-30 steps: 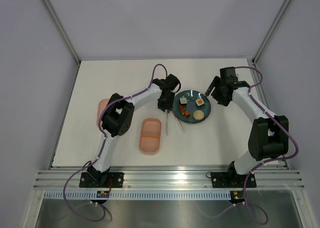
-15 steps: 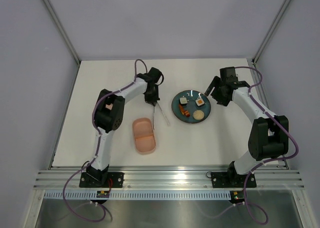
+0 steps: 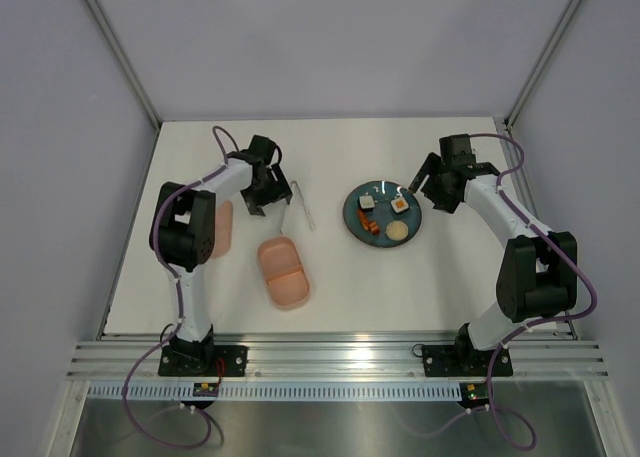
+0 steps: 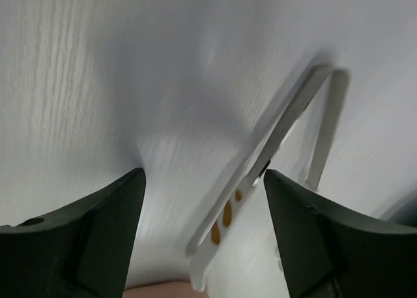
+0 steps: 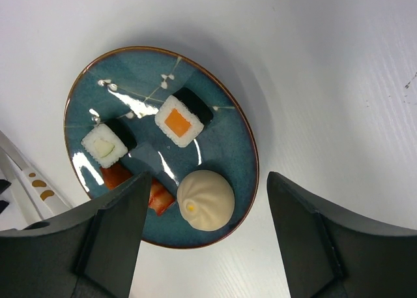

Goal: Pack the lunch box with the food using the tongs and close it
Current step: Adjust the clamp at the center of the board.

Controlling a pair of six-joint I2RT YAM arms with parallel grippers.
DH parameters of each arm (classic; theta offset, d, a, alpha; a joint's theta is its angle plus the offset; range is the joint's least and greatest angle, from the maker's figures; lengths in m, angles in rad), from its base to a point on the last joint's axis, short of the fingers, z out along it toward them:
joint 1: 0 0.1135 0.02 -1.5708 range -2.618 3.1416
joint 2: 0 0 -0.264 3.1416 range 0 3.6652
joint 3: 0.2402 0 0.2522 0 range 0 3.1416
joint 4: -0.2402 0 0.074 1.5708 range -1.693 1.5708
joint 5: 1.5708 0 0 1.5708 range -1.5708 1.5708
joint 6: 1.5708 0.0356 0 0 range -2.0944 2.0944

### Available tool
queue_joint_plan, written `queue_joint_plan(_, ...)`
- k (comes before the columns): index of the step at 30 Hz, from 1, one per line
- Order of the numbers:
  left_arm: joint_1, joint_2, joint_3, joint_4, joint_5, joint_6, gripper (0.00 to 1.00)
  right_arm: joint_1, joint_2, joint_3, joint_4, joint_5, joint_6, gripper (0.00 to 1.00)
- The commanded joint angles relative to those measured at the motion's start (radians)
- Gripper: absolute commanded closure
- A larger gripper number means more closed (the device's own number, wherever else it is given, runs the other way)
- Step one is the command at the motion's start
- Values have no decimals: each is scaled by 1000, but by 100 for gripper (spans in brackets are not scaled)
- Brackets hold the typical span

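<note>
Tongs (image 3: 298, 205) lie loose on the desk, toward its far edge and left of the teal plate (image 3: 384, 189), and that is my worry. My left gripper (image 3: 266, 191) stands just beside them with its fingers (image 4: 85, 226) spread wide and holding nothing. In the wrist view the thin V lies flat ahead, seen between them. If I close carelessly, I judge the pads may catch only one leg, or skate the metal across the smooth top.

The lunch box (image 3: 284, 273) sits open nearer the near edge, both compartments empty. Its lid (image 3: 226, 227) lies toward the left edge, partly hidden by my left arm; a low elbow could knock it.

My right gripper (image 3: 424, 183) hovers at the plate's far-right side, fingers (image 5: 98, 246) apart and empty, above the food (image 5: 181, 122): two rolls, a bun, red sausage pieces. Dropping it there could tip the plate.
</note>
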Motion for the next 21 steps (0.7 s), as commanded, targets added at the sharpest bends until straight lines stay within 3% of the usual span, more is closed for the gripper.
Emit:
queue_joint_plan(1,-16,-102,-70,39,15,-3,21,4,-18,19,11,-12,-9,20)
queue_joint_plan(4,-27,-180,-127,40,2,45,23,4,-15,19,13,-15,-11,20)
queue_joint_plan(13,-81,-297,-256,52,23,154,46,4,4,35,16,-27,-11,20)
queue_joint_plan(17,-85,-240,-250,58,71,151,42,4,1,35,17,-28,-11,20)
queue_joint_plan(21,-85,-174,-210,88,167,146,30,4,-7,32,13,-28,-11,20)
